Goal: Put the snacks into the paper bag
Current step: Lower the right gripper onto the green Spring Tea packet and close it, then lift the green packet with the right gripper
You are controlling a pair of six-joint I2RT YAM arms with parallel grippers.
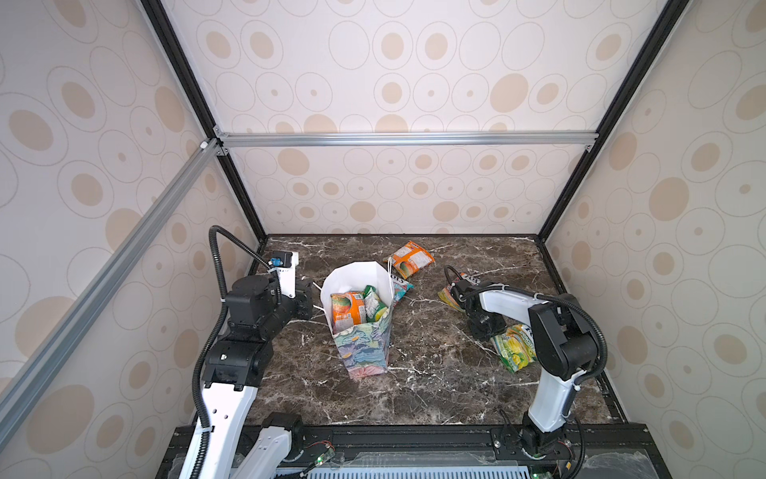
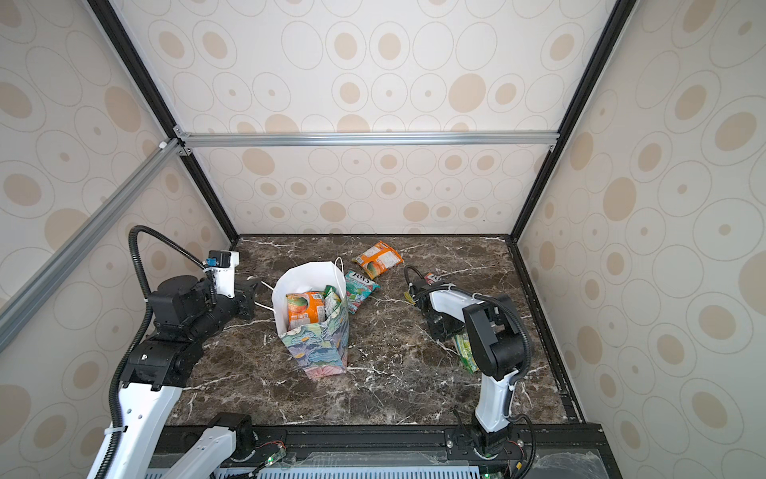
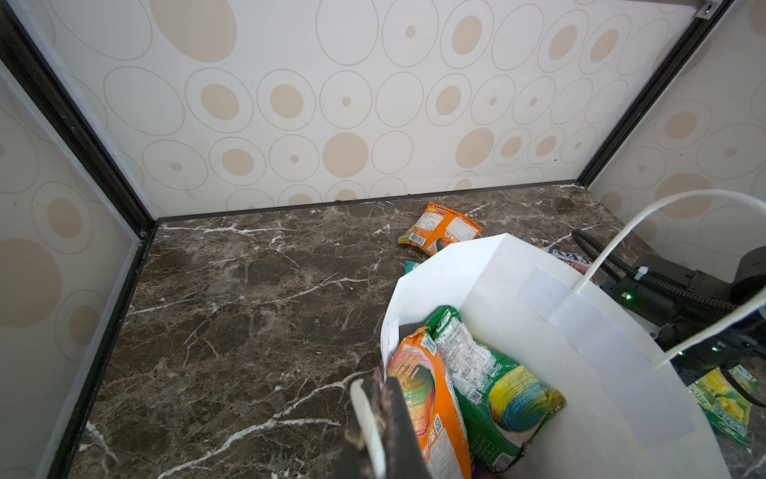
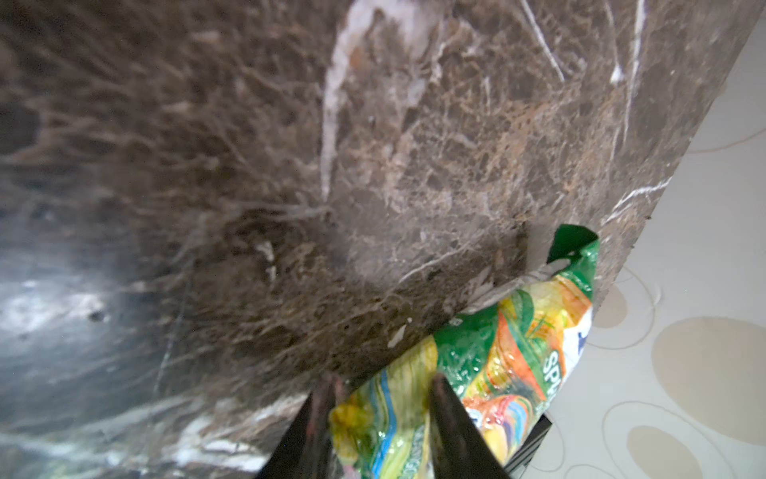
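- Right gripper (image 4: 383, 381) fills the near edge of its wrist view. Its fingers stand apart, one each side of a green-yellow packet (image 4: 510, 352) that lies flat on the marble table (image 4: 373, 166) near its R edge. Can't tell if the pads are squeezing yet, as the close view is blurred.
- Low approach makes sense: the pack is glossy and puffy, so the fingers need to straddle its bulge, not skate over the top.
- Left gripper (image 3: 375, 387) has its fingers pressed together on the white cord handle (image 1: 319, 287), just beside the rim. Judged purpose: keep the paper bag (image 1: 364, 352) upright w/ mouth open for drops.
- Bag stands mid-table. Inside, on end, are an orange packet (image 1: 347, 311) and a green packet (image 1: 375, 305).
- Not yet bagged: back orange packet (image 1: 410, 259), teal packet (image 2: 359, 288) just behind the bag, and red-yellow packet (image 1: 449, 296) partly under the R arm.
- Task partway. Next move needs a firm pinch, a lift and a carry across to the bag mouth.
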